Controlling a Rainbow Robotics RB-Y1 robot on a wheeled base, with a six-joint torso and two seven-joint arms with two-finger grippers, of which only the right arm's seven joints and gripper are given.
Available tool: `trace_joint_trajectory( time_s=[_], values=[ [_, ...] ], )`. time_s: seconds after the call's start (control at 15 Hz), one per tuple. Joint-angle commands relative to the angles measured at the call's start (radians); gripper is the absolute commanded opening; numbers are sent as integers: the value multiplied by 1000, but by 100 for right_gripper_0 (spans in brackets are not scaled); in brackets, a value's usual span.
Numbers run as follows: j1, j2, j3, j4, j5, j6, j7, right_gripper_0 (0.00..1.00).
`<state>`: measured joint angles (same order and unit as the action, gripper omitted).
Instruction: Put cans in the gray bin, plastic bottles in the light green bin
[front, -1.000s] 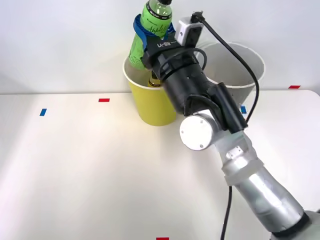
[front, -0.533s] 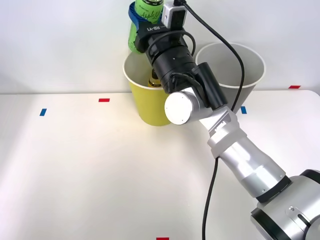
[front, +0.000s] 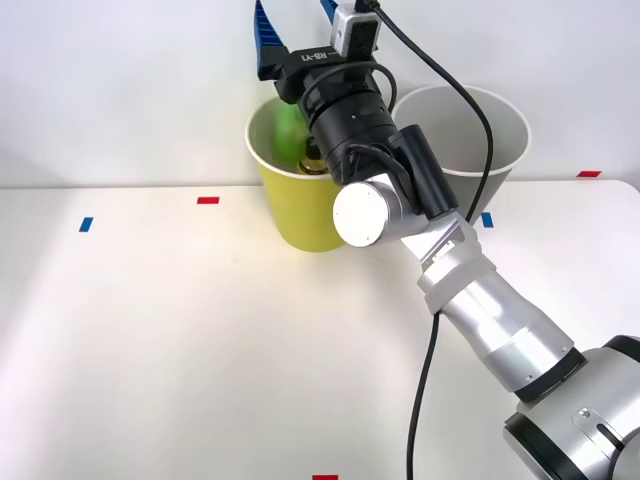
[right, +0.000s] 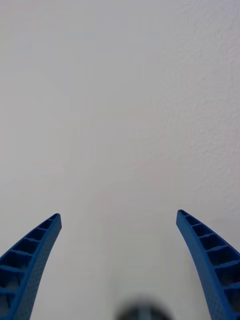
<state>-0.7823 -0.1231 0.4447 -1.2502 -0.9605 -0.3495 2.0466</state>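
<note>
Green bottle (front: 290, 130) inside light green bin (front: 300, 215), upper centre; right gripper (front: 293, 22) spread, empty; no more bottles visible on table.

Right arm stretched far forward.
The right gripper (front: 293, 12) pointed up, its blue fingers (right: 31, 260) spread wide with nothing between.

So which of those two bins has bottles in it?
The light green bin, left of the gray bin: a green bottle shows inside.

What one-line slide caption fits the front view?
Open right claw above the light green bin, a green bottle inside it.
</note>
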Motion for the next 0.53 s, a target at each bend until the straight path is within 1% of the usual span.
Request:
trace_joint_trajectory(
  time_s=[0.07, 0.33, 0.47, 0.53],
  values=[
    [0, 0, 0, 0, -3, 0, -2, 100],
    [21, -1, 2, -3, 28, -26, -5, 100],
    [63, -13, 3, -57, 39, -26, -9, 100],
    [94, -30, 5, -113, 39, 1, -11, 100]
  ],
)
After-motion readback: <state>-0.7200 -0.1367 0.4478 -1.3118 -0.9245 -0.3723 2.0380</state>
